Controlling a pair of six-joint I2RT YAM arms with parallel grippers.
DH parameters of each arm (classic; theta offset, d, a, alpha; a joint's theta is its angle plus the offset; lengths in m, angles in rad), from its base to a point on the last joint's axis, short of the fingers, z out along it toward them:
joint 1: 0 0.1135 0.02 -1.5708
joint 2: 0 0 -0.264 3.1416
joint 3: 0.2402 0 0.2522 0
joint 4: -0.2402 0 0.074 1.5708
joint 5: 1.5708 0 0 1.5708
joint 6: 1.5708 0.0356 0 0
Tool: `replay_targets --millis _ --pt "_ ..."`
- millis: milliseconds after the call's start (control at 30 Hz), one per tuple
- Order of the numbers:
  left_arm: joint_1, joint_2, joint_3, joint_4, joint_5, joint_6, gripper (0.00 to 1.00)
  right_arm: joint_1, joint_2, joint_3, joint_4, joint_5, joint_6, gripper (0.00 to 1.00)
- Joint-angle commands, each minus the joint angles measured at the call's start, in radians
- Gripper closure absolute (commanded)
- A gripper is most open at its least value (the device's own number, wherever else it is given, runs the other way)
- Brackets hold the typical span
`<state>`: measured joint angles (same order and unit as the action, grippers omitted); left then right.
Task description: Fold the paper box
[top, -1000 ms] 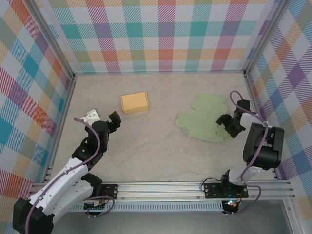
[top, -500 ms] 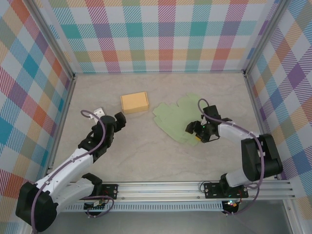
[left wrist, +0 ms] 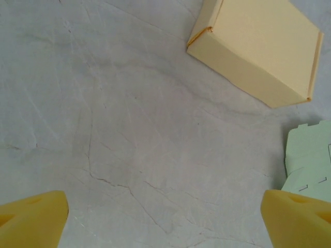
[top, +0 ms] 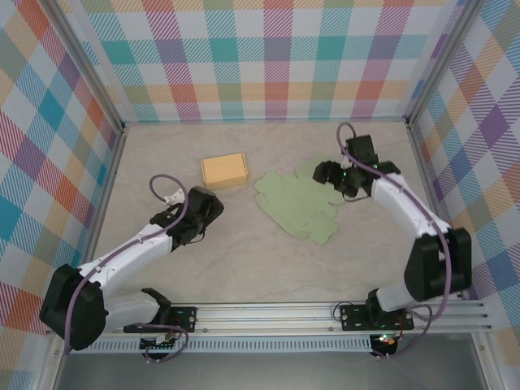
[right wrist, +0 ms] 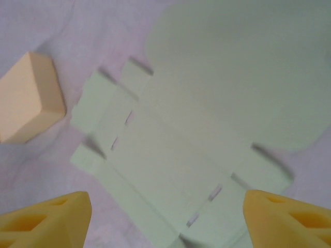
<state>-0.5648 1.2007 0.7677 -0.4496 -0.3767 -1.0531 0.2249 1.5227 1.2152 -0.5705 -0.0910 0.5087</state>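
pale table (top: 244,260) carries flat green sheet (top: 296,203) near folded tan box (top: 223,171); left and right jaws apart.

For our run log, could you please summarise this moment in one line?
left pincer: open, empty, near tan box | right pincer: open, empty, above green sheet | green sheet: flat, unfolded

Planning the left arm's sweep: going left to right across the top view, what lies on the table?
Folded tan box → flat green paper box. The left gripper overlaps the tan box's span and the right gripper overlaps the green sheet's, so I leave both unordered.
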Motion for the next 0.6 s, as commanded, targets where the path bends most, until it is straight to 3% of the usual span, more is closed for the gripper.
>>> replay_targets --millis 0,133,267,400,567 --pt "-0.026 0.057 0.083 -0.186 -0.054 -0.047 0.04 -0.033 0.17 0.154 -0.105 0.186 -0.133 0.24" --pt "-0.04 0.11 0.064 -0.059 0.061 -0.002 0.04 -0.095 0.376 0.339 -0.137 0.178 -0.169 0.27" --pt "-0.049 0.157 0.041 0.052 0.137 0.006 0.04 -0.126 0.5 0.411 -0.128 0.188 -0.196 0.28" --pt "-0.056 0.209 0.081 0.083 0.184 0.059 0.04 -0.148 0.572 0.413 -0.112 0.195 -0.226 0.3" --pt "-0.063 0.289 0.091 0.263 0.3 0.088 0.07 -0.163 0.582 0.336 -0.092 0.17 -0.213 0.33"
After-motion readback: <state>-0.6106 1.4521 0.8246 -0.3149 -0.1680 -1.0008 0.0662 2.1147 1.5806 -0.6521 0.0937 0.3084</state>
